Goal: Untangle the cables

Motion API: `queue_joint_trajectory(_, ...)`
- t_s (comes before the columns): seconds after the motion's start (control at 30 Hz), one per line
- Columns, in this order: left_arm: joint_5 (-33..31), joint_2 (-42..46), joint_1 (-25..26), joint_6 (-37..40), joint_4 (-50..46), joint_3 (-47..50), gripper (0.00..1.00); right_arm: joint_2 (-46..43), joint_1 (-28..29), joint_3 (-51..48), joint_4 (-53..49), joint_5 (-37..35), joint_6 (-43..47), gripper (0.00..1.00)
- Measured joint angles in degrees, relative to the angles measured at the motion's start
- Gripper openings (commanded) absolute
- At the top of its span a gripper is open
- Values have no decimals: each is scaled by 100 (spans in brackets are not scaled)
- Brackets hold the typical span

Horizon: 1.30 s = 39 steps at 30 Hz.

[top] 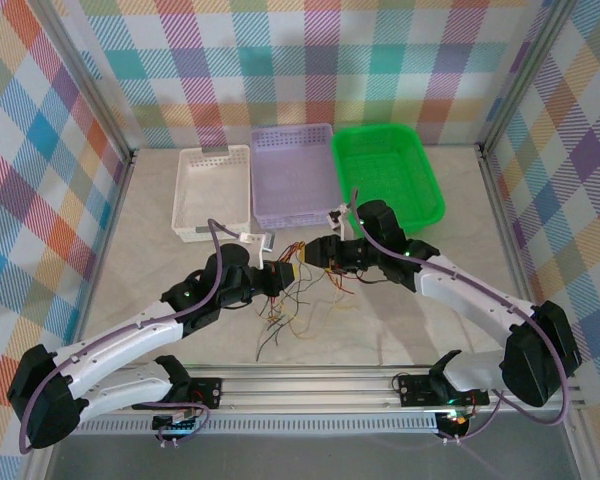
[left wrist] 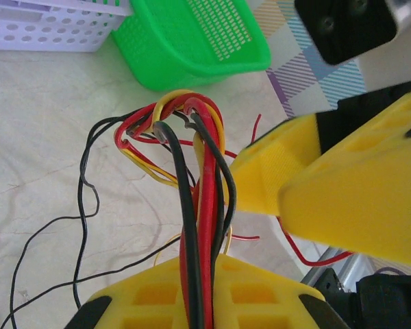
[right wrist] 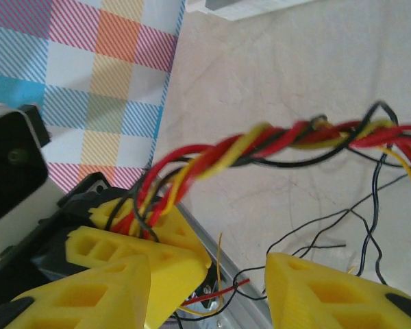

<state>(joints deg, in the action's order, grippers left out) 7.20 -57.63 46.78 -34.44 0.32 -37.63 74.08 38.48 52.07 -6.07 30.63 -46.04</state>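
Plaid-patterned walls [top: 300,60] box in a pale table [top: 150,230]. The left arm [top: 130,335] and right arm [top: 460,290] reach in from the near edge, and their jaws almost meet mid-table.

The cables [top: 295,295] are black, red and orange-yellow wires. They sit right between the two sets of jaws, with loose ends trailing onto the table below and on the near side.

- **Left jaws:** clamped on the cables [left wrist: 198,205]. The bundle runs straight down into the pinch, then loops over just ahead of them. This looks like an anchor hold, fixing one end so the other arm has something to pull against.
- **Right jaws:** part open, with nothing pinched that I can see. They sit just beside the left jaws.
- **Right wrist view:** the twisted rope of cables [right wrist: 260,147] crosses above the open gap. Only a few stray thin ends hang inside it. I'd judge these jaws are lining up to pick one strand.

The wires are wound round each other near the left jaws, so the untangling is barely begun. The strands lie tight together, so there's a risk of grabbing two at once or tightening the twist.

Beyond both jaws, on the far side, three baskets stand side by side, well apart from the cables: white basket [top: 212,195], purple basket [top: 292,180] and green basket [top: 385,180]. I'd guess they are drop-off spots for separated wires.
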Motion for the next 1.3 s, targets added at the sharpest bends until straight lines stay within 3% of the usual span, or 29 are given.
queue_joint_trajectory(0.27, -70, -9, 260, 111, 11, 0, 0, 35, 17, -68, 645, -42, -452, 47)
queue_joint_trajectory(0.47, -195, -2, 310, 131, 162, 81, 0, 166, 24, -76, 1178, -59, -710, 34)
queue_joint_trajectory(0.57, -240, 0, 328, 131, 188, 111, 0, 334, 39, -79, 1325, -59, -848, 33)
queue_joint_trajectory(0.77, -238, 4, 345, 133, 289, 186, 0, 404, 122, -98, 1596, -85, -990, 17)
queue_joint_trajectory(0.9, -238, 7, 350, 157, 293, 188, 0, 398, 166, -98, 1716, -127, -964, 0)
queue_joint_trajectory(0.97, -238, 15, 350, 186, 291, 188, 0, 387, 170, -98, 1698, -149, -898, 0)
queue_joint_trajectory(1.0, -236, 26, 350, 201, 286, 188, 3, 369, 175, -98, 1679, -166, -868, 0)
queue_joint_trajectory(1.17, -197, 267, 396, 286, 223, 188, 39, 190, 205, -98, 1561, -280, -621, 0)
queue_joint_trajectory(1.3, -179, 654, 452, 376, 81, 188, 54, 70, 205, -101, 1386, -372, -352, 0)
